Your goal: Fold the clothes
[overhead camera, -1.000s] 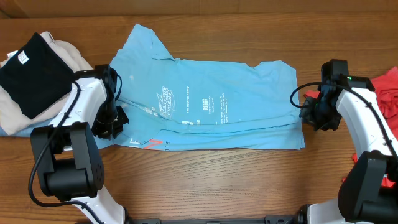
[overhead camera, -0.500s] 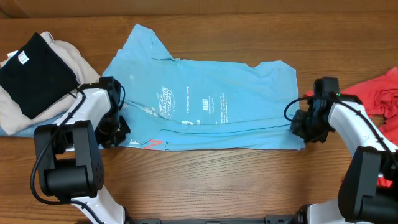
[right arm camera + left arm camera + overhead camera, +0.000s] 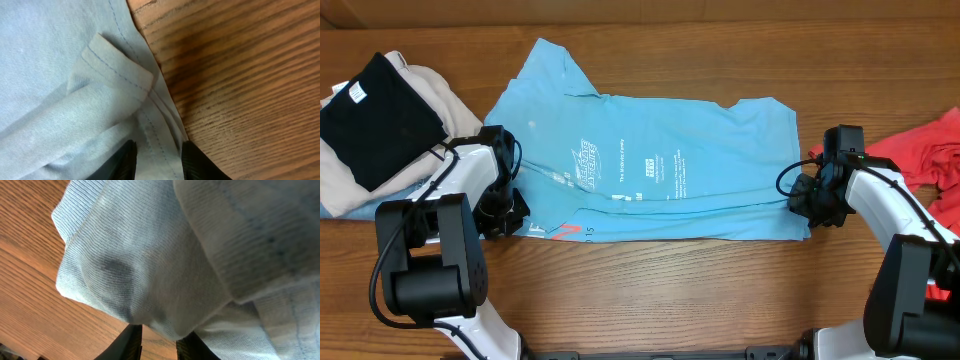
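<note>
A sky-blue T-shirt [image 3: 650, 170] with white and red lettering lies spread flat across the middle of the table, its lower part folded up in a long band. My left gripper [image 3: 505, 215] is at its lower left corner. In the left wrist view the fingers [image 3: 131, 342] stand a little apart over bare wood, and bunched blue cloth [image 3: 165, 255] hangs just ahead of the left gripper [image 3: 159, 342]. My right gripper [image 3: 810, 205] is at the shirt's lower right corner, open [image 3: 157, 162], with the stitched hem [image 3: 162, 127] lying flat between its fingers. A coral-red T-shirt [image 3: 930, 150] lies crumpled at the right edge.
A heap of beige cloth [image 3: 430, 85] with a black garment [image 3: 375, 115] on top lies at the far left, close to my left arm. Bare wooden table [image 3: 720, 290] runs along the front below the blue shirt.
My right gripper has moved left onto the blue shirt's right edge, uncovering more of the coral-red shirt. The left gripper shifted slightly at the left corner. Both pairs of jaws have widened a little.
</note>
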